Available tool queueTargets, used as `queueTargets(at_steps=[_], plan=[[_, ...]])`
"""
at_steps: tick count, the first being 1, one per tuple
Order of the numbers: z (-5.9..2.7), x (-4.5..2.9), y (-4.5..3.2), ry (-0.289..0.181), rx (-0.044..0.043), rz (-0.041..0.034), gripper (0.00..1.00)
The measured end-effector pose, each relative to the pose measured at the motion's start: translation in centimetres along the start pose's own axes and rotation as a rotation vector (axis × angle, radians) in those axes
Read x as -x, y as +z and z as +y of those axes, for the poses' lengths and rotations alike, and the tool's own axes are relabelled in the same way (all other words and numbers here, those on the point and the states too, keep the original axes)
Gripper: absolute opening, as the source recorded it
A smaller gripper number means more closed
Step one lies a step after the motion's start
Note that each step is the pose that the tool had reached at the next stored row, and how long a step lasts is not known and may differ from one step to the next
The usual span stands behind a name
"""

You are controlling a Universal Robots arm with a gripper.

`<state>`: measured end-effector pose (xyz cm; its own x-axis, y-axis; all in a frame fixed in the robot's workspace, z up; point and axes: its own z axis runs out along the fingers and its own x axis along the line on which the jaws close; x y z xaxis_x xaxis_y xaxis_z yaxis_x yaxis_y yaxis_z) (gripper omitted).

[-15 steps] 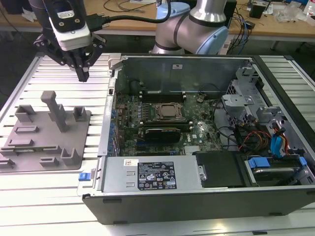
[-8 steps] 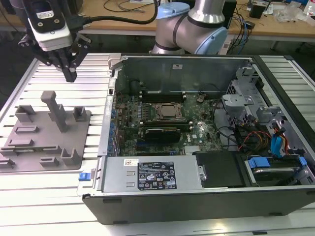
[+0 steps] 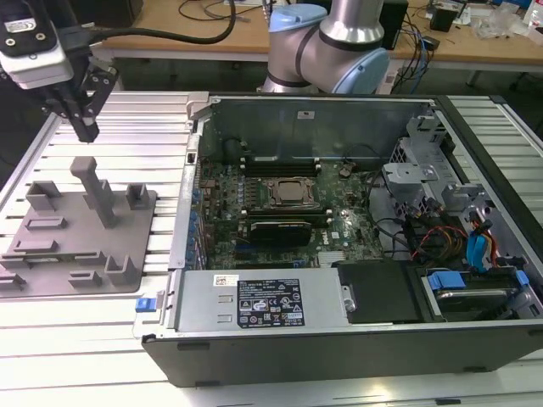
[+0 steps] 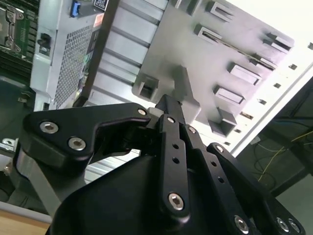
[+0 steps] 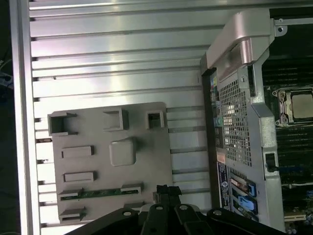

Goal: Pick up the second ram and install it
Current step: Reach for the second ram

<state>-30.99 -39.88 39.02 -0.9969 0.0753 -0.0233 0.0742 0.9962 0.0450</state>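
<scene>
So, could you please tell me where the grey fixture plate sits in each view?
Exterior view: the plate lies at the exterior view's left, beside the case, below the claw.
Second wrist view: the plate lies just beyond the claw.
First wrist view: the plate lies on the ribbed table, beside the case.
Shared landmark: the plate's tall post.

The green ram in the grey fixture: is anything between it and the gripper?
Nothing visible. The ram lies uncovered in the grey fixture; the gripper hovers above, near one end of it; the tall post stands aside.
</scene>
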Motion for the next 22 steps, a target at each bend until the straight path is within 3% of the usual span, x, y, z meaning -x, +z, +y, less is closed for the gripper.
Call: queueTargets(at_steps=[5,12,22], plan=[[-0.19,-2.54,0.00,0.000,0.0000,0.0000,0.08],[-0.44,-5.18,0.13,0.000,0.0000,0.0000,0.08],[-1.62,-6.97,1.15,0.000,0.0000,0.0001,0.08]])
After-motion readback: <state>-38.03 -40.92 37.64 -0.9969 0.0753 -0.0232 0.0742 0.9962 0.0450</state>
